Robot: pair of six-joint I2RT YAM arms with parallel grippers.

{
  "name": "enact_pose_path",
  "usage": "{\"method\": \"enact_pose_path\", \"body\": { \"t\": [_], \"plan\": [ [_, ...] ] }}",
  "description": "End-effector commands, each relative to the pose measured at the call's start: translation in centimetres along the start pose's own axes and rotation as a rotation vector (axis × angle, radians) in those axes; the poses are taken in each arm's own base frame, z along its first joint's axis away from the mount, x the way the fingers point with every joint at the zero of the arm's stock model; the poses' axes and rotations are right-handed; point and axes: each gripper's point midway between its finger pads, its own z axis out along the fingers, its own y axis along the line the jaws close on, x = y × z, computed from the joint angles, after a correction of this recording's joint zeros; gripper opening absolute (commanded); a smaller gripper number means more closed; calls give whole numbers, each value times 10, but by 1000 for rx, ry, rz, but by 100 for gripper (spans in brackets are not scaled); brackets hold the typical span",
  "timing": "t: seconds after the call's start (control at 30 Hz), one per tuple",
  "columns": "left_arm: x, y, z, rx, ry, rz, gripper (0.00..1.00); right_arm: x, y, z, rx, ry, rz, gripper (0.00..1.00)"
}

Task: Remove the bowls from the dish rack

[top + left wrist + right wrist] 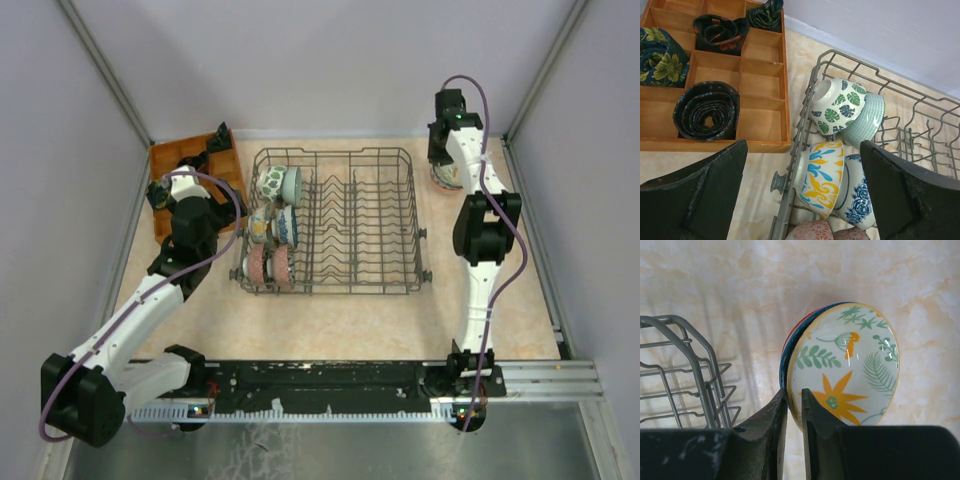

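The dark wire dish rack [350, 220] stands mid-table. Several bowls stand on edge along its left side: a green-leaf one [837, 105], a pale green one [867, 120], a yellow-and-blue one [822, 175], a blue-flower one [857, 197] and pink ones [812, 231]. My left gripper [802, 150] is open and empty, hovering beside the rack's left rim [205, 225]. My right gripper [794, 392] is shut on the rim of a white floral bowl [850, 365] [445, 165], right of the rack. That bowl lies against a blue-rimmed bowl [785, 360] and a red one behind it.
An orange-brown compartment tray [765, 65] with rolled dark cloths [707, 110] sits at the back left, close to the rack [170, 160]. The rack's right end shows in the right wrist view [695, 370]. Walls close in the table on three sides.
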Motion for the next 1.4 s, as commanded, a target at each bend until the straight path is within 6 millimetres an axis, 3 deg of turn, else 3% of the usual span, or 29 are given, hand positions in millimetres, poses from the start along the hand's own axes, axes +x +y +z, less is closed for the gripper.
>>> {"method": "enact_pose_path", "body": {
  "t": [0.0, 0.2, 0.37, 0.5, 0.63, 0.8, 0.93, 1.0, 1.07, 1.27, 1.37],
  "plan": [
    [-15, -4, -4, 8, -35, -12, 99, -37, -2, -12, -9, -113, 20, 19],
    [-15, -4, -4, 5, -36, -11, 99, -38, 2, -12, -25, -112, 27, 27],
    [-15, -3, -5, 2, -36, -12, 99, -41, 2, -24, -34, -130, 41, 35],
    [-15, -3, -4, 5, -37, -14, 99, -59, 8, -66, -103, -229, 69, 38],
    [-14, -4, -3, 5, -33, -13, 99, -71, 23, -126, -189, -361, 71, 47],
    [-14, -4, -2, 2, -33, -15, 99, -54, 60, -181, -333, -482, 60, 73],
    [-13, -4, -2, 0, -30, -19, 99, -25, 109, -233, -710, -568, 121, 89],
    [-14, -5, -1, 0, -30, -18, 99, -4, 137, -256, -911, -564, 130, 90],
    [-14, -6, 0, 0, -28, -17, 99, 21, 162, -269, -1002, -525, 104, 90],
    [-12, -7, 3, 0, -20, -17, 99, 109, 238, -287, -1111, -397, -17, 86],
    [-12, -7, 2, -1, -21, -21, 99, 146, 261, -285, -1132, -344, -15, 83]
  ]
}}
